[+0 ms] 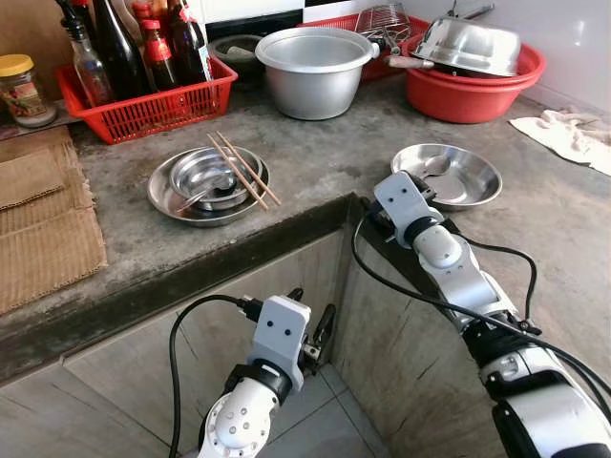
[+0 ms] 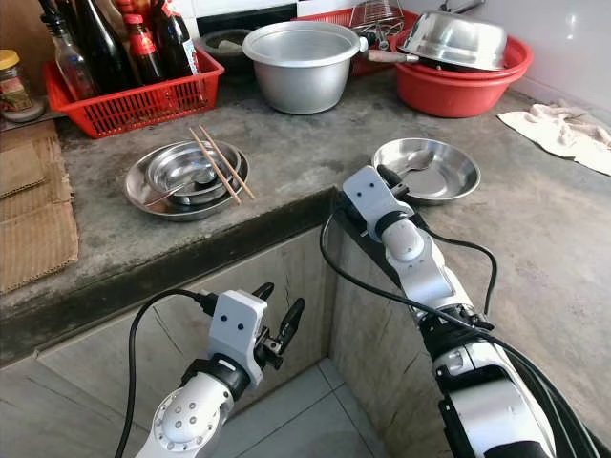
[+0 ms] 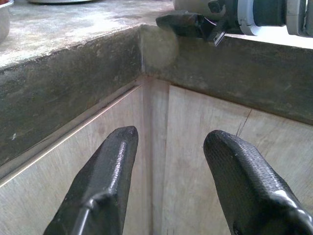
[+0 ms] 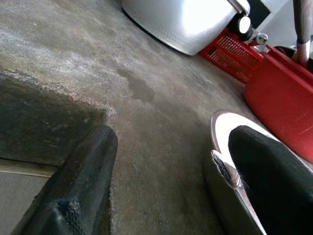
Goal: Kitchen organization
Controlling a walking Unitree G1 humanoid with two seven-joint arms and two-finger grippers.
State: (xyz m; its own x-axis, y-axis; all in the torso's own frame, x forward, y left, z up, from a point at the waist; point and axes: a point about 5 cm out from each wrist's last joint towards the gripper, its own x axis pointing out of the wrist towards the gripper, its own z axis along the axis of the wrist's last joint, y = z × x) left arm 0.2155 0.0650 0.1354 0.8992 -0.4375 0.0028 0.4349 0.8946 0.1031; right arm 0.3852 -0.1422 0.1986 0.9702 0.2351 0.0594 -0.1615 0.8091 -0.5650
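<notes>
On the concrete counter (image 1: 315,162) lies a steel plate (image 1: 164,197) with a smaller steel bowl (image 1: 202,170), a spoon and two chopsticks (image 1: 243,170) stacked in it. To the right sits a second steel plate (image 1: 468,186) with a spoon (image 1: 434,164) in it. My right gripper (image 4: 171,186) is open at that plate's near rim (image 4: 222,169). One finger (image 4: 274,176) hangs over the plate, the other (image 4: 83,181) over the counter's inner corner. My left gripper (image 3: 171,181) is open and empty below the countertop, facing the cabinet corner (image 3: 146,161).
A red basket (image 1: 143,110) of bottles stands at the back left, with a jar (image 1: 21,91) beside it. A steel pot (image 1: 315,72) and a red basin (image 1: 473,95) holding a steel bowl stand at the back. A cloth (image 1: 573,134) lies far right, flattened cardboard left.
</notes>
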